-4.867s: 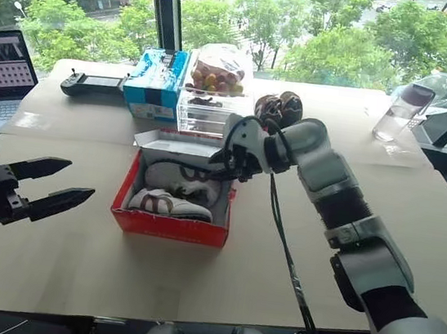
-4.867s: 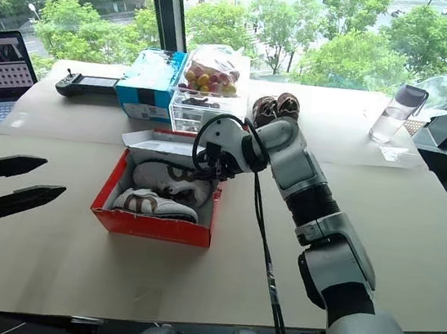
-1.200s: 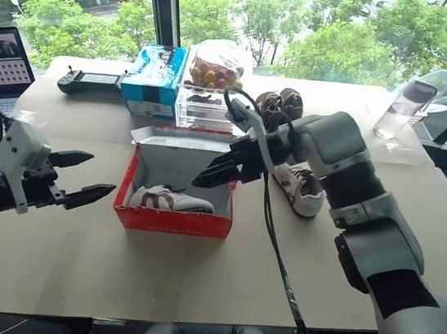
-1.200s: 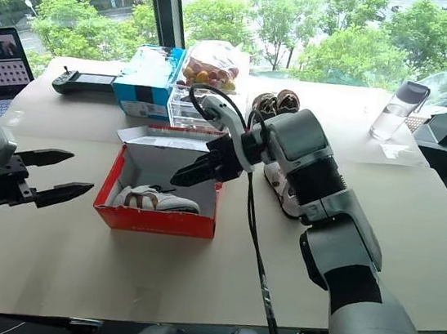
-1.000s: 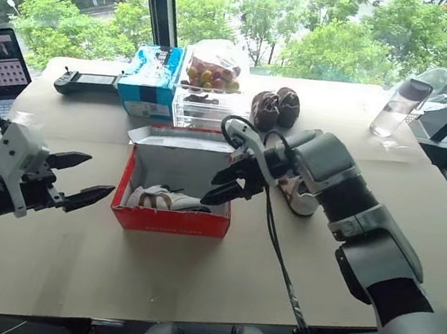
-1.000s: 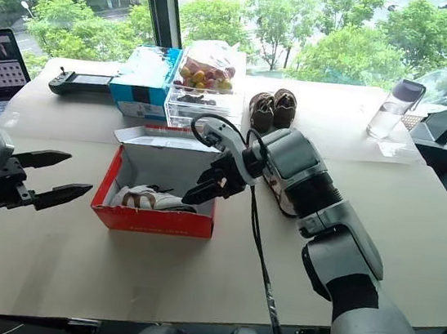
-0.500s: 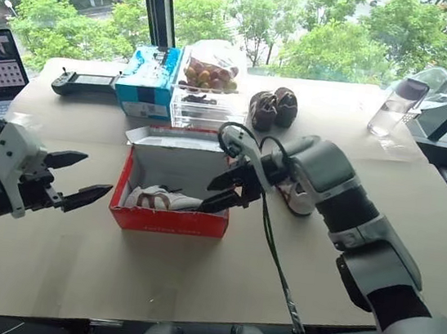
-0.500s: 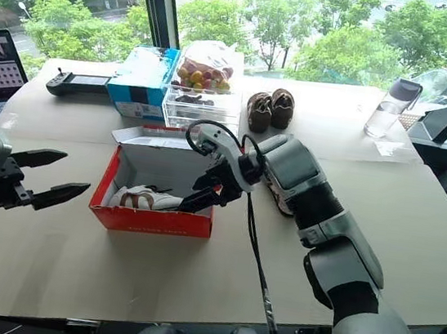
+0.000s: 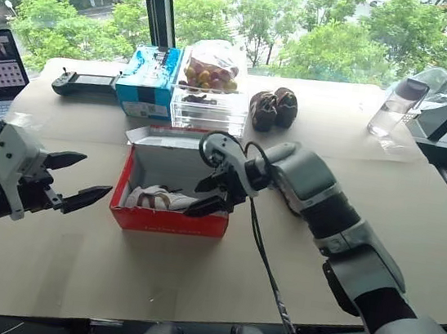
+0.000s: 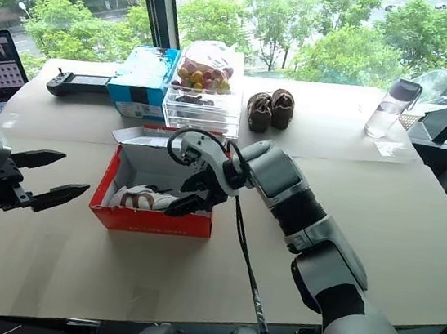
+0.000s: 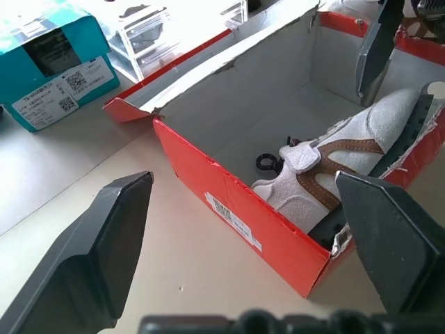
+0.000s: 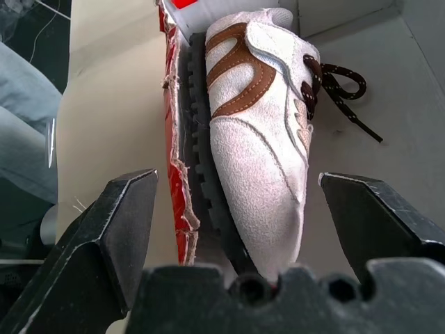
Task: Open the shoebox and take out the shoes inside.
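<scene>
A: Item one, right gripper (image 9: 205, 197): jaws spread wide, empty, poised over the right end of the shoebox (image 9: 169, 219) at frame centre. One finger lies outside the red front wall, the other inside.

B: Risk?

A: Closing as it stands would likely pinch the torn cardboard wall along with the shoe (image 12: 259, 160), dragging the box or tearing it further. The loose lace could also snag.

B: Left gripper (image 9: 75, 180)?

A: Wide apart, empty, at lower left, fingertips just beside the box.

B: Contents?

A: Shoebox: lid folded back, one white sneaker with brown stripes lying against the front wall. Clear container (image 9: 209, 99), upper centre: fruit. Blue carton (image 9: 150, 79) beside it: shut, contents unknown.
</scene>
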Controlling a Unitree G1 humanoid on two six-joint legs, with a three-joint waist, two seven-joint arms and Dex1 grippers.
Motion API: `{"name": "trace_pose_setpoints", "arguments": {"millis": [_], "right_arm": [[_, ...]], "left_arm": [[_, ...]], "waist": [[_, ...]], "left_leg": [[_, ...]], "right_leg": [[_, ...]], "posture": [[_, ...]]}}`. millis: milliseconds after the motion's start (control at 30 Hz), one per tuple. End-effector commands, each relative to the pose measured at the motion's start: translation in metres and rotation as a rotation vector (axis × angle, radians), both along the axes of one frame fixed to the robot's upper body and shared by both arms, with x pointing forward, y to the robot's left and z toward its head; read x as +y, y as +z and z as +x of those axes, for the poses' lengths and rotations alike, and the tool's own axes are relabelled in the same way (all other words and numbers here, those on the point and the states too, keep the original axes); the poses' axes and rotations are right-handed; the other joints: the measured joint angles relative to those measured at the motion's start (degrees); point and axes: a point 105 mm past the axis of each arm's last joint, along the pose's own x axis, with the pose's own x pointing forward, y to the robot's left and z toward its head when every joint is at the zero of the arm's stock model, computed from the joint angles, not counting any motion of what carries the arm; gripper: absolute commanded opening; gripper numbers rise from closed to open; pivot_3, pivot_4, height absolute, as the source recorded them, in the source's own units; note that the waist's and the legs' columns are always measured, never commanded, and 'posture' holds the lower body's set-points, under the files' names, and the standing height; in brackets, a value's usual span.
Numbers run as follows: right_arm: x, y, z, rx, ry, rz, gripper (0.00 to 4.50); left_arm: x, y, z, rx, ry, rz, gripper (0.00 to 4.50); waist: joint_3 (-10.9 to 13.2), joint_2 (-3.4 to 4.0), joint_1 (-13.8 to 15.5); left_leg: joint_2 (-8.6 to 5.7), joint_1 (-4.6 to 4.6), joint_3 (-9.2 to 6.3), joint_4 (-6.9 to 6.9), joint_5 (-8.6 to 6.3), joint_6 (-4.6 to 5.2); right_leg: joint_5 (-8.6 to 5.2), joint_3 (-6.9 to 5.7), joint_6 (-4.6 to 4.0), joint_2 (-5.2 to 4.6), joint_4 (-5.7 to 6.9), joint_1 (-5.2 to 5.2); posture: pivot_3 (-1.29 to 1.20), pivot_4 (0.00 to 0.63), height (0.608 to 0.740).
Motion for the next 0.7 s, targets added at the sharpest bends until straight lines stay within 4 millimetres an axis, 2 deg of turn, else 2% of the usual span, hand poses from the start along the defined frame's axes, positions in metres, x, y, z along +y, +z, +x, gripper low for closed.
{"name": "trace_pose_setpoints", "arguments": {"millis": [33, 200, 433, 700], "right_arm": [[0.005, 0.018, 0.004, -0.089, 0.022, 0.038, 4.41], [0.007, 0.01, 0.004, -0.107, 0.032, 0.025, 4.41], [0.002, -0.011, 0.014, -0.262, 0.047, -0.045, 4.41], [0.002, -0.018, 0.0, -0.262, 0.154, -0.048, 4.41]], "left_arm": [[0.003, 0.013, -0.002, -0.05, 0.015, 0.018, 4.5], [0.003, 0.013, -0.003, -0.058, 0.02, 0.017, 4.5], [0.004, 0.013, -0.005, -0.064, 0.027, 0.018, 4.5], [0.005, 0.012, -0.004, -0.066, 0.034, 0.021, 4.5]], "waist": [[0.0, 0.0, 0.0], [0.0, 0.0, -0.1], [0.0, -0.03, -0.1], [-0.1, -0.11, -0.1]], "left_leg": [[0.0, 0.0, 0.0, 0.0, 0.0, -0.01], [0.01, 0.0, 0.0, 0.0, 0.01, -0.02], [-0.01, 0.03, 0.0, 0.0, 0.03, -0.06], [0.03, 0.37, 0.05, -0.03, 0.0, 0.0]], "right_leg": [[0.0, 0.0, 0.0, 0.0, 0.0, 0.0], [0.0, 0.0, 0.0, 0.01, 0.0, -0.01], [0.0, 0.0, 0.0, 0.01, 0.0, 0.02], [0.0, 0.02, -0.01, 0.03, 0.02, 0.26]], "posture": [[0.0, 0.15, 0.74], [0.0, 0.15, 0.74], [0.0, 0.15, 0.74], [0.0, 0.15, 0.74]]}}
